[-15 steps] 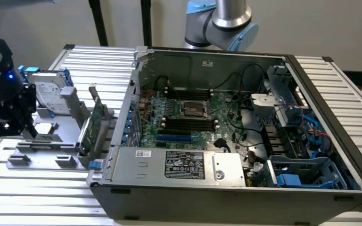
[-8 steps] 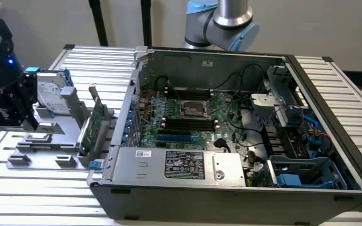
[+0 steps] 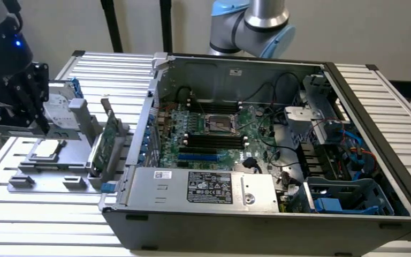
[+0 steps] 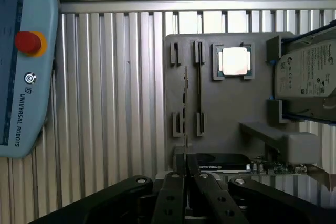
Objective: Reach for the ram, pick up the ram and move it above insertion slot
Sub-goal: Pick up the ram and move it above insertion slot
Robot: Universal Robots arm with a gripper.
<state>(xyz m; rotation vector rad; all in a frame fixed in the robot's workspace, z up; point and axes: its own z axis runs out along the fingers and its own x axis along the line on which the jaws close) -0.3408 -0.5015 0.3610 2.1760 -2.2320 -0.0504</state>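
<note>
Over the grey fixture tray on the counter's left, the tool hangs, fingers nearly together, gripping the ram on edge above the holder clips, ready for moving to the slot.

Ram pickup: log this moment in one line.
phase: move | gripper: over grey fixture, ram held | ram: in gripper, above fixture | insertion slot: inside open case

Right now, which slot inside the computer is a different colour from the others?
The blue slot, lying closest to the silver power supply box. The longer memory slots next to it are all black.
</note>
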